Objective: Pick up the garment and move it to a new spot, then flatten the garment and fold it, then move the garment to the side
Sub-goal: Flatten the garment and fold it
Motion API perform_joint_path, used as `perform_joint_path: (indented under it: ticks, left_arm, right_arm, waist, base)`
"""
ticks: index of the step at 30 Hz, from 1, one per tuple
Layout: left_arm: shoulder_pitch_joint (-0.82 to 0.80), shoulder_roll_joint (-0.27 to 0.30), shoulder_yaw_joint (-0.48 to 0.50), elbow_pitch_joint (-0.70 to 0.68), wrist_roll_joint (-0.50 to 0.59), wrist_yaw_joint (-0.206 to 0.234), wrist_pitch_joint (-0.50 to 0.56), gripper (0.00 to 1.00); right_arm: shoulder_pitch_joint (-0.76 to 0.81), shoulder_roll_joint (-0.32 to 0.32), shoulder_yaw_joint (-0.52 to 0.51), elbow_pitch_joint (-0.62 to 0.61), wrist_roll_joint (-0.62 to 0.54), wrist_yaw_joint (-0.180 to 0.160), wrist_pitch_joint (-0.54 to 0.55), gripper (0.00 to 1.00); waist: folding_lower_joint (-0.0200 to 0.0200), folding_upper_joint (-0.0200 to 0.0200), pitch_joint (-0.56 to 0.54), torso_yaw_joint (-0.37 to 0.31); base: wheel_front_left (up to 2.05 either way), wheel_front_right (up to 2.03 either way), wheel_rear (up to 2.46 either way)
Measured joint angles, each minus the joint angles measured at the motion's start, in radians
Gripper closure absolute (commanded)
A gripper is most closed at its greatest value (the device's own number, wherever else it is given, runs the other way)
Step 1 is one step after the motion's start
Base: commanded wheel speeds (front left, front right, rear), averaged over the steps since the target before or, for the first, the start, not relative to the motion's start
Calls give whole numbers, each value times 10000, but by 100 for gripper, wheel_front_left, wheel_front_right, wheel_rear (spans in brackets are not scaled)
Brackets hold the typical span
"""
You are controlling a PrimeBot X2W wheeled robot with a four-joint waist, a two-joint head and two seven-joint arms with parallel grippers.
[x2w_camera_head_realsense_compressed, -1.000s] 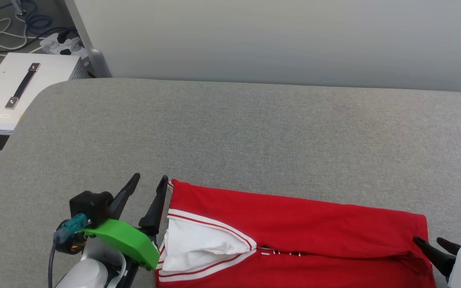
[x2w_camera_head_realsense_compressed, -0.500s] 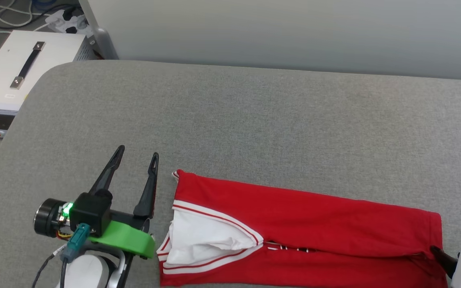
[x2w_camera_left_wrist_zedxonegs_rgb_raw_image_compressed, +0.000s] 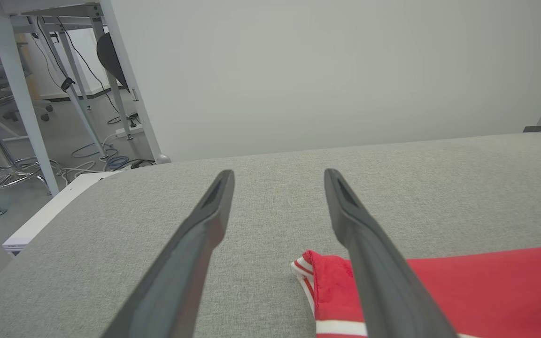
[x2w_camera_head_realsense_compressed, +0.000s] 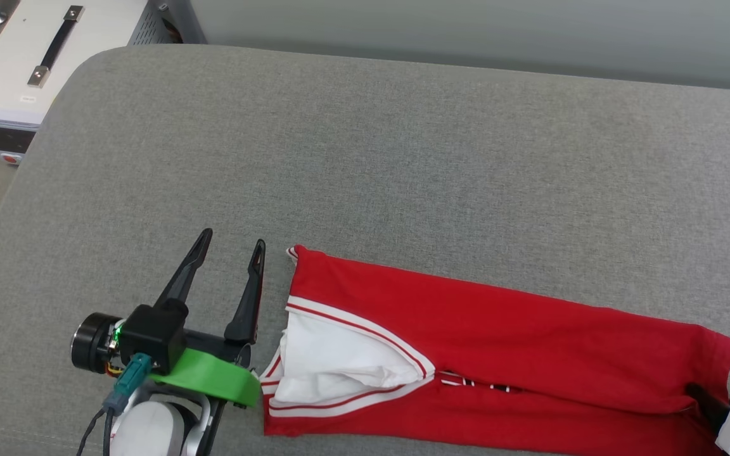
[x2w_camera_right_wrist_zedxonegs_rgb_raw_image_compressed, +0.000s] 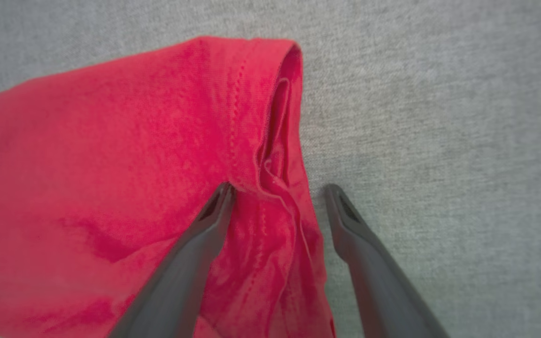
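Stretching across almost the whole head view, a grey fabric-covered surface (x2w_camera_head_realsense_compressed: 403, 158) with a rounded corner at the upper left bears everything else, and a pale wall (x2w_camera_head_realsense_compressed: 466, 25) runs along the top edge behind it. The garment (x2w_camera_head_realsense_compressed: 530, 342) lies flat on this surface in the lower right half of the head view, folded into a long red band that slants from the lower middle down to the right edge. A white box (x2w_camera_head_realsense_compressed: 16, 76) with a dark strap handle stands off the surface at the upper left corner of the frame. The left gripper (x2w_camera_head_realsense_compressed: 233, 239) sits at the lower left, just beside the garment's left end but not touching it. Its two dark fingers are spread wide with nothing between them, and in the left wrist view they reach out over bare grey cloth, with a red striped corner showing past the right-hand one. The right gripper (x2w_camera_right_wrist_zedxonegs_rgb_raw_image_compressed: 278, 186) is at the garment's far right end, jaws parted. In its wrist view one finger lies over the red cloth and the other over the grey surface, with the stitched hem (x2w_camera_right_wrist_zedxonegs_rgb_raw_image_compressed: 270, 141) between them; whether they touch it I cannot tell. A white sleeve (x2w_camera_head_realsense_compressed: 339, 367) with red-striped trim shows at the garment's left end. A sliver of white-outlined lettering (x2w_camera_head_realsense_compressed: 473, 383) peeks from the fold beside it.
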Motion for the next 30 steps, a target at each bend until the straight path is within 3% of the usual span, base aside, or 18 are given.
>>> perform_joint_path:
  ticks: [17,19,20,21,30]
  left_arm:
    - [-23,-311,360,205,330,-322,0,0]
    - [-21,-311,380,238,332,-332,0,0]
    - [-20,-311,384,245,332,-332,0,0]
    - [-19,-311,387,265,332,-332,0,0]
    - [6,-303,238,380,301,-334,0,0]
  right_arm:
    - [-87,297,1335,504,1064,-86,-546,0]
    - [-136,337,1450,600,1164,-84,-593,26]
    - [-151,364,1480,640,1221,-84,-662,80]
    - [-152,393,1499,692,1256,-84,-773,100]
    - [-170,48,1638,1012,1289,-8,-1923,100]
  waist:
    - [0,0,-202,-115]
    - [0,0,-265,-140]
    - [0,0,-288,-152]
    - [0,0,-320,-163]
    - [0,0,-674,-265]
  base:
    - [0,0,0]
    - [0,0,0]
    - [0,0,0]
    - [0,0,0]
    - [0,0,0]
